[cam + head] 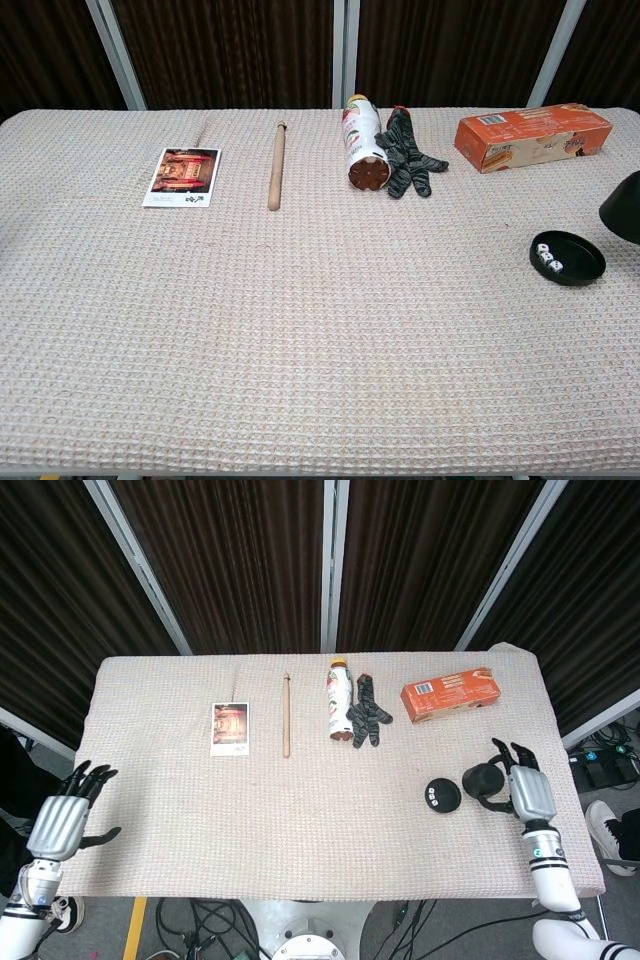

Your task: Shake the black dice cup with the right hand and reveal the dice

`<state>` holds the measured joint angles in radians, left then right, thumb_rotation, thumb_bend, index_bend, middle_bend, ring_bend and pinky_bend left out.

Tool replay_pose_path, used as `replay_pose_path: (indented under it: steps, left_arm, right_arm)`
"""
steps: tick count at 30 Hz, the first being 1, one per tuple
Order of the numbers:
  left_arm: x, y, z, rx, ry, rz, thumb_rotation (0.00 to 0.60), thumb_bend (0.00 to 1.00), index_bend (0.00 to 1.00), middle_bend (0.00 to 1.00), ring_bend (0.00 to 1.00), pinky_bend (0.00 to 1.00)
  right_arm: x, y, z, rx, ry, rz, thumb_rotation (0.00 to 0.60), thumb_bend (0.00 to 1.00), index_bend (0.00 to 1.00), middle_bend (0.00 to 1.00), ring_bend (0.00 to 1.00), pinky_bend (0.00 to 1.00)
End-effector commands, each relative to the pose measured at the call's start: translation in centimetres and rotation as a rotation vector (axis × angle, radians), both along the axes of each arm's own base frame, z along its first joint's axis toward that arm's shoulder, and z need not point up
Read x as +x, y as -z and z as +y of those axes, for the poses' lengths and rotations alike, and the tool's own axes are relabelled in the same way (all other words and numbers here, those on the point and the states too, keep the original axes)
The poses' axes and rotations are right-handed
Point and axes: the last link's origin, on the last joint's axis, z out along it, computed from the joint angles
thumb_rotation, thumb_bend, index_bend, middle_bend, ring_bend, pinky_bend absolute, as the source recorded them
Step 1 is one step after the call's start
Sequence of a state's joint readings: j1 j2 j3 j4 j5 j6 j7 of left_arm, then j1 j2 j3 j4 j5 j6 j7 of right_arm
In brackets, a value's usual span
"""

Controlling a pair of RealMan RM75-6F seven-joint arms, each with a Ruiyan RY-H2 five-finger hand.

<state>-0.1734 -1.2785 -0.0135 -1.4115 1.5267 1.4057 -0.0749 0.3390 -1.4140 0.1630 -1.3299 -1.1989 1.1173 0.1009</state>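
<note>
Black plastic marks the task's pieces. In the head view the dice cup (482, 778) sits in the right hand (527, 792) at the lower right of the frame, fingers wrapped round its side, lifted clear of its round black base (442, 796). The base lies on the table cloth (320, 810) just to the left of the cup, so the cup is beside it rather than over it; any move to cover the dice again would run leftward. White specks of dice (433, 796) show on the base. The left hand (60, 825) hangs at the lower left edge, fingers spread and holding nothing, well apart from all this; the right is plainly the nearer.

In the chest view the base (567, 258) lies at the right of the frame as a shallow dish, with white dice (547, 256) resting in it, uncovered. Only a dark edge of the cup (622, 208) shows at the right border, above and right of the base; neither hand appears. The reveal looks done.
</note>
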Motion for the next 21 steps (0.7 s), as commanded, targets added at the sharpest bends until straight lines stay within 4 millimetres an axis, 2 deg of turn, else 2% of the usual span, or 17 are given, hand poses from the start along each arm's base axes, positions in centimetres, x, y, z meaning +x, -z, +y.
replay_pose_path:
  steps: [1,6,13,15,21]
  left_arm:
    - [0.0,0.0,0.0,-0.001,0.000,0.002,0.600,0.13,0.15,0.11,0.00,0.18]
    - [0.0,0.0,0.0,0.000,-0.003,0.003,0.600,0.13,0.14,0.11,0.00,0.18]
    - [0.0,-0.2,0.0,0.006,-0.003,-0.002,0.600,0.13,0.15,0.11,0.00,0.18]
    - [0.0,-0.2,0.0,0.006,-0.003,-0.003,0.600,0.13,0.15,0.11,0.00,0.18]
    - [0.0,-0.2,-0.1,0.009,0.003,-0.007,0.600,0.13,0.15,0.11,0.00,0.18]
  right_arm:
    - [-1.0,0.1,0.2,0.008,0.026,0.002,0.600,0.15,0.08,0.38,0.00,0.00]
    - [-1.4,0.4,0.1,0.022,0.033,0.014,0.600,0.13,0.08,0.36,0.00,0.00]
    - [-1.1,-0.2,-0.1,0.018,0.016,0.026,0.600,0.05,0.07,0.14,0.00,0.00]
    - [-1.0,-0.6,-0.1,0.016,0.011,0.031,0.600,0.04,0.06,0.11,0.00,0.00]
    - [-0.6,-1.6,0.2,-0.005,0.001,0.022,0.600,0.03,0.03,0.08,0.00,0.00]
